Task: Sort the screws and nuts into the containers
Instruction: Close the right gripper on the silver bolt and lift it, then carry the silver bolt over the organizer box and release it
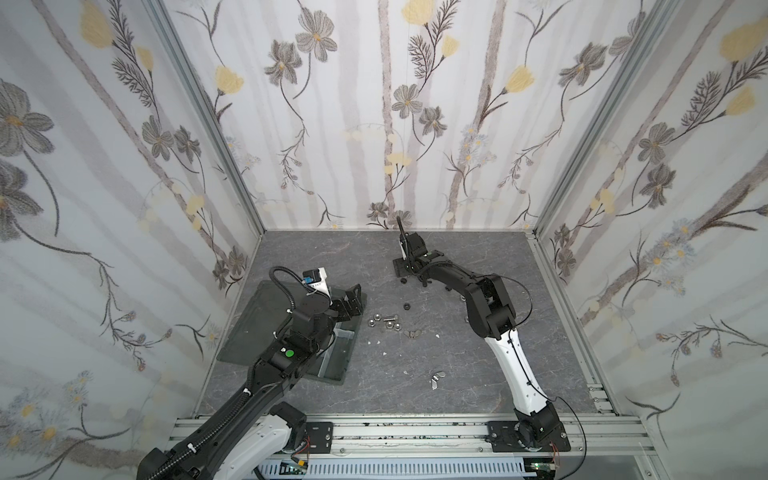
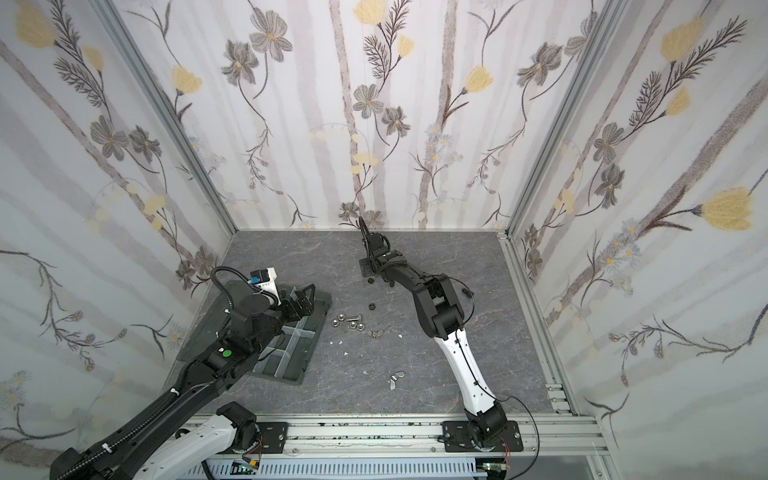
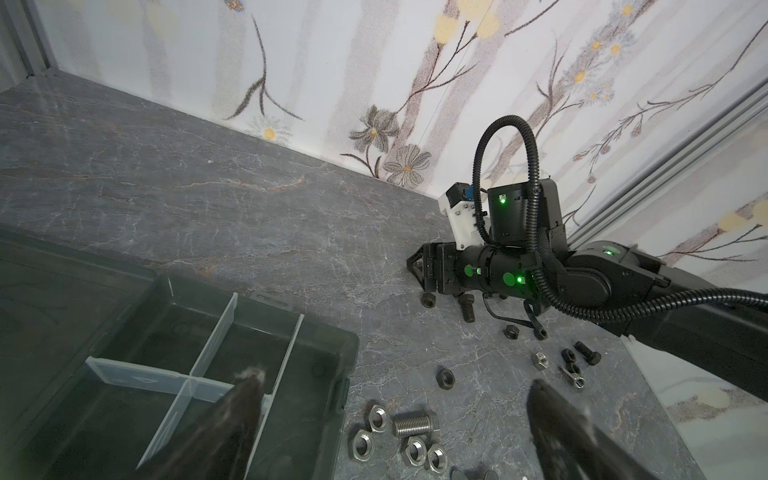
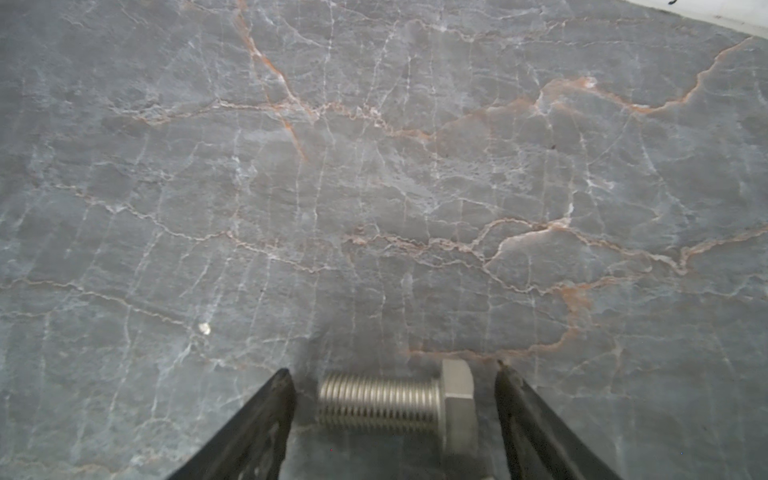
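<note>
The organiser tray (image 2: 307, 365) lies against the left edge of the bench (image 1: 478, 374). Its flat lid (image 1: 249, 328) is folded out toward the wall, so the compartments (image 3: 257, 332) stand open to take parts. Those that show hold nothing yet.

The left gripper (image 3: 392, 380) hangs over the tray's far right corner, released and wide, holding nothing. One finger is above the dividers and the other above bare bench. I judge it waits there because the spot is close to both the tray and the nearest parts, and clear of the other arm.

Just beside the tray's right wall, about mid-bench, sit a silver screw (image 3: 415, 426) and a knot of silver hex nuts (image 3: 415, 449). A black nut (image 3: 446, 378) lies a little farther back, and wing nuts (image 1: 412, 333) lie nearer the front edge.

Toward the far edge, the right gripper (image 4: 394, 370) is low over the bench. Its jaws straddle a second silver screw (image 4: 386, 403) that lies flat, thread end toward one jaw and head toward the other. A gap shows on each side, so this claw is released too and not yet gripping. The end-to-end straddle looks chosen so the round shank cannot roll out sideways. Loose black screws and nuts (image 3: 588, 353) lie under that arm, unsorted.
</note>
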You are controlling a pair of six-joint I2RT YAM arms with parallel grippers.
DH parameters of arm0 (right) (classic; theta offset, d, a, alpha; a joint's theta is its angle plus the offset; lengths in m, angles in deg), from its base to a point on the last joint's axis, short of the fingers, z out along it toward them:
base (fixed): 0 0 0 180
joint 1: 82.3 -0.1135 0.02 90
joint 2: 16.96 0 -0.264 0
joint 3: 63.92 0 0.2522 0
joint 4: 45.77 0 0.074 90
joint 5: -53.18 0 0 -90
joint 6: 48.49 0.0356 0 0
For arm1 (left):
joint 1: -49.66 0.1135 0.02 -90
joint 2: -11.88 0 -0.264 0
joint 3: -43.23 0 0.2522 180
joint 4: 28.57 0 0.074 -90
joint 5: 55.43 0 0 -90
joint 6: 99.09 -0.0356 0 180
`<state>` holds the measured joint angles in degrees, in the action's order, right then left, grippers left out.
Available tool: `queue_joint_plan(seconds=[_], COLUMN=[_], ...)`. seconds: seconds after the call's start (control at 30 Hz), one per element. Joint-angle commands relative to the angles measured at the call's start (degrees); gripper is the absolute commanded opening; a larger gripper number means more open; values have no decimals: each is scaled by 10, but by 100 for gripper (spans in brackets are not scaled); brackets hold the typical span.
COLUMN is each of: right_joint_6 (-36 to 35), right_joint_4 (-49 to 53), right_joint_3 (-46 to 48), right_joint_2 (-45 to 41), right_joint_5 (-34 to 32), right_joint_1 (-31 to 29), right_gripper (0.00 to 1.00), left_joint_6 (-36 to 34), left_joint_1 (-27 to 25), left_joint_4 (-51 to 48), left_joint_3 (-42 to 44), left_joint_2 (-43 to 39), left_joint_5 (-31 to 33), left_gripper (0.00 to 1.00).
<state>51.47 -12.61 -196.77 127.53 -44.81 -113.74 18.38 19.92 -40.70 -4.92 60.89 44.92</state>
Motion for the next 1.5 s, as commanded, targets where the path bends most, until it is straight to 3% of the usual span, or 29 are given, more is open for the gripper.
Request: queue_joint_plan(seconds=[0.0,0.33,0.53,0.87,1.47], right_joint_6=[-1,-3,-3,0,9], right_joint_4=[4,12,6,13,-18], right_joint_3=[-4,-5,-5,-5,-5], right_joint_2=[4,3,-17,-56,-95], right_joint_5=[-2,-4,-5,11,130], right_joint_1=[-1,-3,-3,-15,-122], right_gripper=[71,52,46,44,44], left_joint_6=[9,14,19,27,20], left_joint_1=[-1,-2,-1,-1,-1], left_joint_4=[10,-1,-15,-39,-107], left_joint_3=[-4,-11,-16,-19,-37], left_joint_2=[-3,-16,-38,-77,-156], left_joint_5=[8,7,7,10,38], left_gripper=[100,100,100,100,100])
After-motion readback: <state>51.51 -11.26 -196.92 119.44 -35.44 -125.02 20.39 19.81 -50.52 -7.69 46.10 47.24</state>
